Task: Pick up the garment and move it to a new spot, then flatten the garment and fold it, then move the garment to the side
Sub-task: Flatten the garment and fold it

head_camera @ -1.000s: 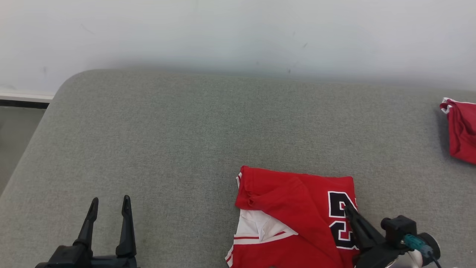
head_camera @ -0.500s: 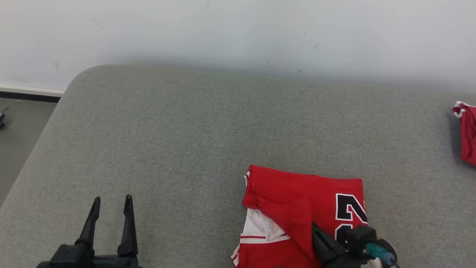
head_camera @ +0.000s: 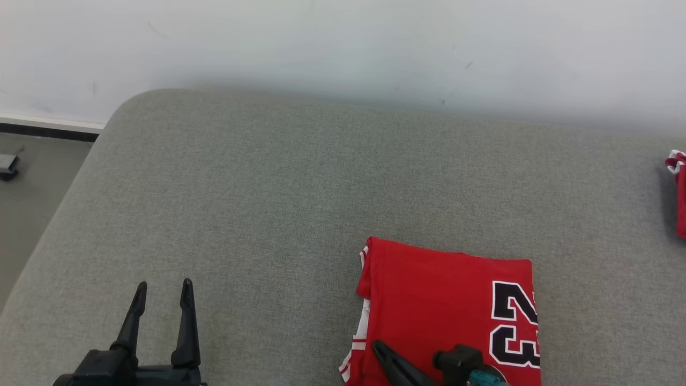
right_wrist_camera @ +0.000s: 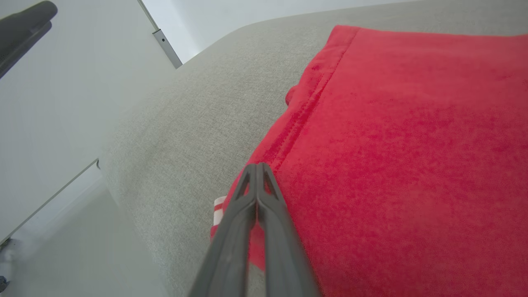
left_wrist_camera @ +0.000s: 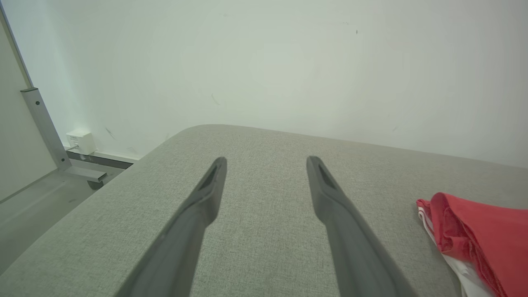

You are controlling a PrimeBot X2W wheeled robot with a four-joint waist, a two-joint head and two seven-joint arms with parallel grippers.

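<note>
Jersey [head_camera: 445, 300]: folded, on cushion [head_camera: 268, 187] at 5 o'clock.
Right end effector [head_camera: 377, 346]: clenched, empty, over its 7 o'clock corner; nearer.
Left end effector [head_camera: 163, 287]: splayed, empty; jersey at 3 o'clock.

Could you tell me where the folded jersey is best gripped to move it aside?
Take the jersey by its left edge, where the folded layers and white trim stack, coming in low from the left over bare cushion. The open left pincer stands on that side; one pinch there should catch every layer.
</note>
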